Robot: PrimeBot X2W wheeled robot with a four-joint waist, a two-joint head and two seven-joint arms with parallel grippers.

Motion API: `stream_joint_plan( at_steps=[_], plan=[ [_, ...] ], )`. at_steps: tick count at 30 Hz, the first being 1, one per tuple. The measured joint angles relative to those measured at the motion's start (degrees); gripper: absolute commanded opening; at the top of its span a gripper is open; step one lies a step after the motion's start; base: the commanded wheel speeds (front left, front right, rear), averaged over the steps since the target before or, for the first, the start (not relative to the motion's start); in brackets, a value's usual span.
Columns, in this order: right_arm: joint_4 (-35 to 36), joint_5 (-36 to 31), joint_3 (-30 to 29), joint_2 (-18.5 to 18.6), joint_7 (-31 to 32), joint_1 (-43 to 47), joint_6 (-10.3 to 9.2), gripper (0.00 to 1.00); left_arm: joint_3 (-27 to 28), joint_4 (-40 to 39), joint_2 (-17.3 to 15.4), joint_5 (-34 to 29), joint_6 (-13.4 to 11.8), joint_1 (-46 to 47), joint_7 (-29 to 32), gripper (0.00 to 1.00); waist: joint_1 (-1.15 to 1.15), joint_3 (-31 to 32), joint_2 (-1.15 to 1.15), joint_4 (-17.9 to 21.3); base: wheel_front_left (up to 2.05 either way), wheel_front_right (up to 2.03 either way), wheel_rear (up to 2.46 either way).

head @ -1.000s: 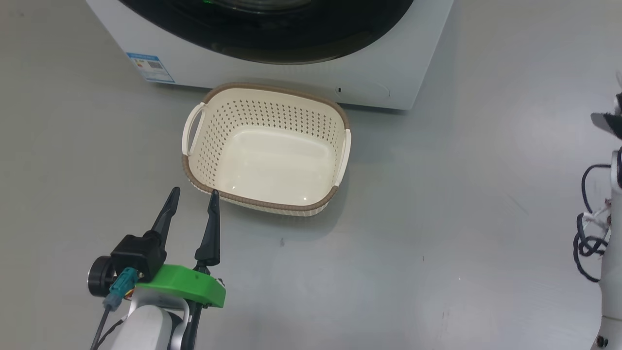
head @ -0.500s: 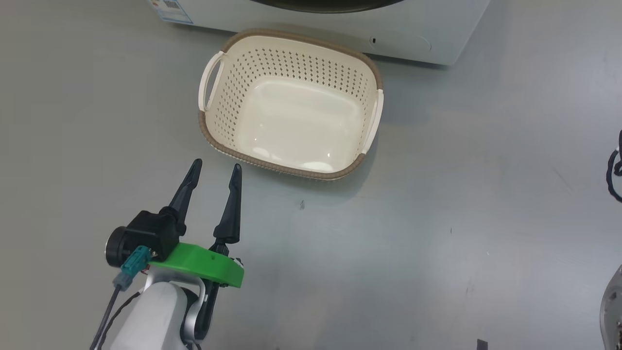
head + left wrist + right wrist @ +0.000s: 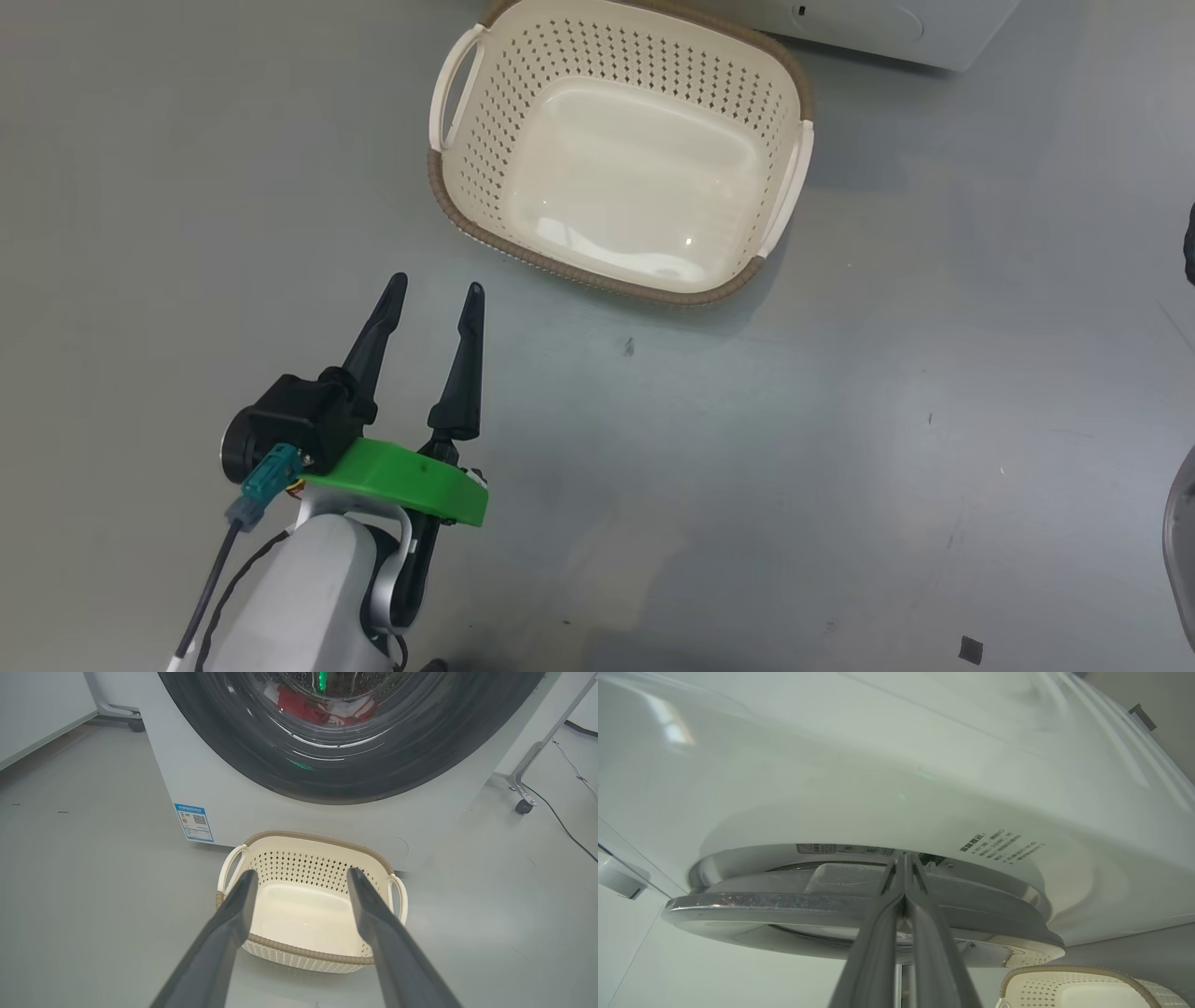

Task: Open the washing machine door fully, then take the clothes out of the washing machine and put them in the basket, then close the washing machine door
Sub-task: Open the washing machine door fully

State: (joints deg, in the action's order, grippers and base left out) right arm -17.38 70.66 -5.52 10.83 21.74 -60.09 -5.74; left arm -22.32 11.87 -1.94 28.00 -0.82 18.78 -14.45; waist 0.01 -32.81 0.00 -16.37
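The cream basket (image 3: 476,168) stands with nothing in it on the grey floor, right in front of the white washing machine (image 3: 896,23). My left gripper (image 3: 439,283) hovers open just short of the basket's near left corner, holding nothing. In the left wrist view its fingers (image 3: 302,871) frame the basket (image 3: 322,838) below the washing machine door (image 3: 224,732), and red and white clothes (image 3: 303,707) show behind the glass. My right gripper (image 3: 904,856) is shut, its tips reaching past the door's silver rim (image 3: 808,903) into the gap against the machine's front (image 3: 878,765).
A metal leg on a caster (image 3: 523,784) and a dark cable (image 3: 565,830) lie on the floor right of the machine. Another caster (image 3: 137,724) sits behind its left side. A pale robot part (image 3: 1181,551) edges the head view's right side.
The head camera has tipped down and turned, so the basket and machine slid up and right in the picture. My left gripper stays open with nothing in it.
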Motion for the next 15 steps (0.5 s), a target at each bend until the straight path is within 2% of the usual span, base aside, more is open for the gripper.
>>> stream_joint_plan(
  at_steps=[15],
  plan=[
    [-6.6, 3.69, -1.48, -0.23, 3.46, -5.78, -0.76, 0.0, -1.92, 0.59, 0.15, 2.2, -0.99, 0.36, 0.0, 1.0, -0.01, -1.64, 0.0, -2.97, 0.0, 0.0, 0.0]
  ],
)
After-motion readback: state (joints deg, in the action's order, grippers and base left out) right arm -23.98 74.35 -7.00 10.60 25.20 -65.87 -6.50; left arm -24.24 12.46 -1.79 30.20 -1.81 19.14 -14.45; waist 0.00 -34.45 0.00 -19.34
